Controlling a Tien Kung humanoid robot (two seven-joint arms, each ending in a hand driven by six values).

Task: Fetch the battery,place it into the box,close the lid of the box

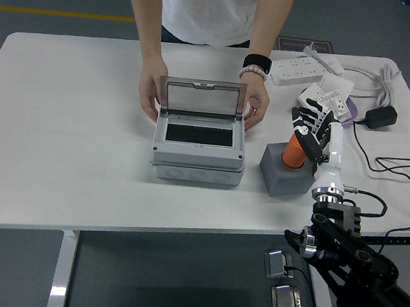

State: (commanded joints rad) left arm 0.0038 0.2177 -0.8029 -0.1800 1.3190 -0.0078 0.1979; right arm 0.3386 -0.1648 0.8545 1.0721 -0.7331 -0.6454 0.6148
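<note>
An orange cylindrical battery [292, 153] stands upright in a grey block holder [286, 173] right of the box. The grey box [199, 150] sits mid-table with its clear lid [202, 99] standing open. A person's two hands [151, 98] hold the box at its back corners. My right hand [309, 125] reaches in from the lower right, fingers spread open, right over the battery's top and partly covering it. It holds nothing. My left arm is out of view.
A white power strip [306, 67] with a cable, a white card on a purple dish [333, 100] and a black adapter [380, 116] lie at the back right. A thin black cable [397, 169] loops at the right edge.
</note>
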